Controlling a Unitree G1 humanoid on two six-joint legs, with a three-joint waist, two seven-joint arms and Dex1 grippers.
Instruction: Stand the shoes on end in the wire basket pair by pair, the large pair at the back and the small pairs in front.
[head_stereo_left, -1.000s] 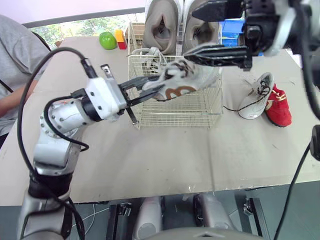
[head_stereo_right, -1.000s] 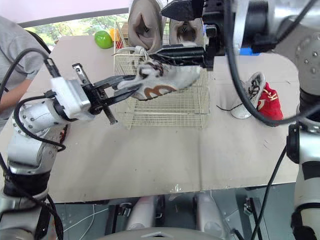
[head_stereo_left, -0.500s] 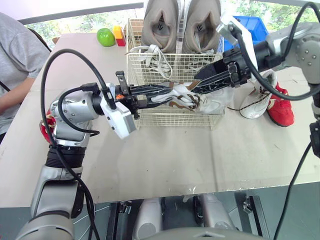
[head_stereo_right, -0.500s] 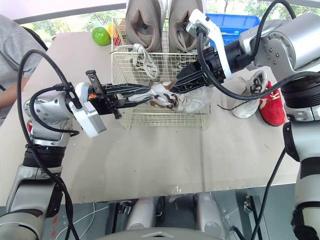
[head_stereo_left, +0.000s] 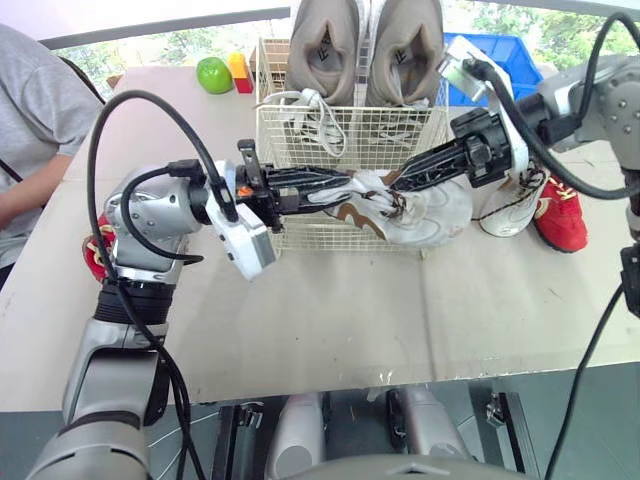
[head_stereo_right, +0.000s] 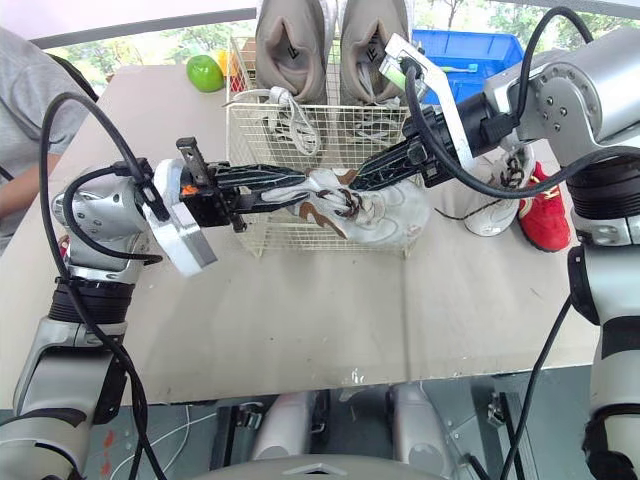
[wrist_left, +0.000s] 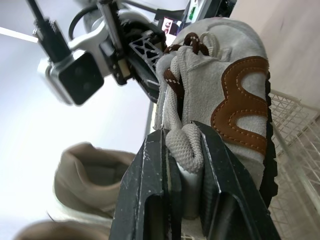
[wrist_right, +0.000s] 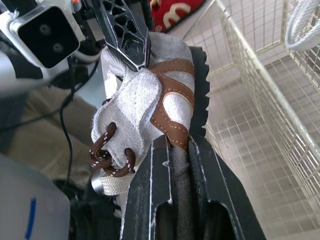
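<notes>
Grey suede, brown trim, clamped at both ends: left claw (wrist_left: 182, 131) pinching shoe (head_stereo_left: 405, 208) by its upper, right claw (wrist_right: 178, 141) gripping the side near the sole. Hangs between them against basket (head_stereo_left: 300, 235) front, seemingly outside. Mid-placement, probably; next calls for lifting over the rim and upending before large pair (head_stereo_left: 325, 45).

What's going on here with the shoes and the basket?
The robot holds one pale brown-trimmed shoe with left pincer and right pincer both shut on it, just outside the front wall of the wire basket. The large tan pair already stands on end at the back, its white laces hanging before it. A white shoe and a red shoe sit on the table to the right.
</notes>
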